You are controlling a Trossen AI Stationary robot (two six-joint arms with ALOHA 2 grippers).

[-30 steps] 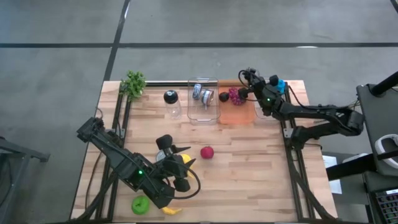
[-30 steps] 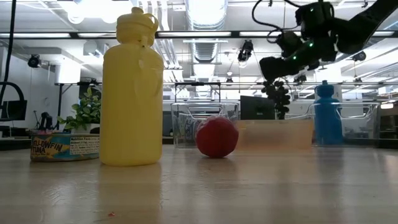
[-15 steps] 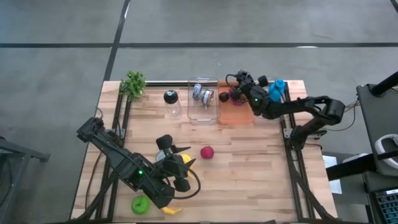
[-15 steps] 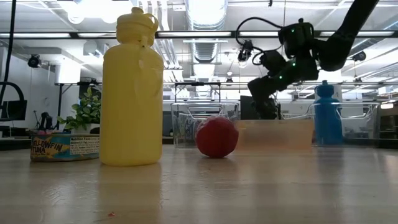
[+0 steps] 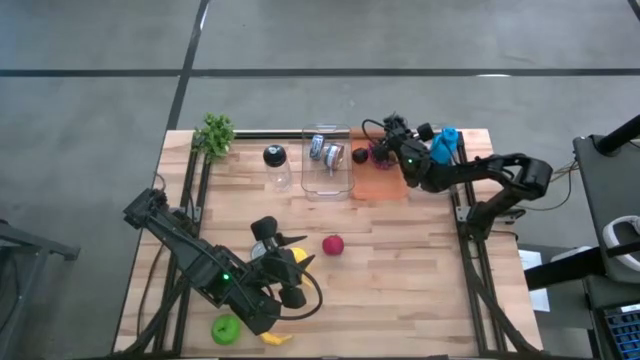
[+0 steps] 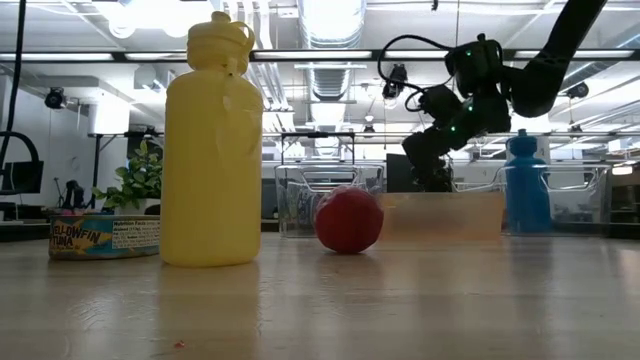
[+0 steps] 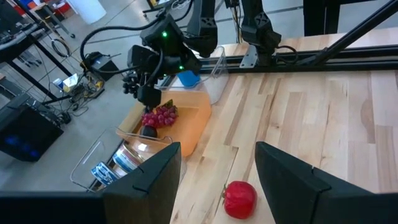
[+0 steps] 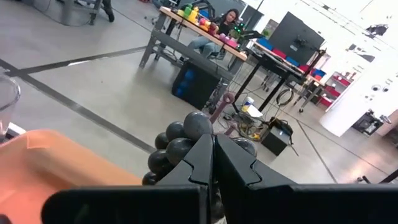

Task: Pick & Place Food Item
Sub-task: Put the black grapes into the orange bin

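A dark purple grape bunch (image 7: 160, 116) lies in the orange bin (image 5: 382, 183) at the table's far edge. My right gripper (image 8: 213, 155) stands over the bunch with its fingers closed. In the high view the bunch (image 5: 378, 152) shows just left of that gripper (image 5: 392, 148). A red apple (image 5: 333, 245) rests on the wood mid-table, and also shows as the red apple (image 7: 240, 199) in front of my left gripper (image 7: 217, 149). That gripper is open and waits above the table left of the middle, beside a yellow bottle (image 6: 212, 150). My right gripper is shut on the upper end of the grape bunch (image 8: 194, 127). It comes from the right, pointing nearly level. Its own fingers (image 8: 200, 163) hide the exact place of contact. The bunch (image 7: 163, 115) lies below the fingers, inside the orange bin.
A clear bin (image 5: 328, 160) holding cans stands left of the orange bin, and a dark round fruit (image 7: 148, 131) lies in the orange bin. A blue bottle (image 5: 445, 143), a green plant (image 5: 214, 133), a tuna can (image 6: 103, 238) and a green item (image 5: 226, 329) are also on the table.
My right gripper has moved toward the table's left and down with the grapes. The bunch hung clear in the air above the orange bin a second ago; now it sits down inside the bin. The left arm has kept still.
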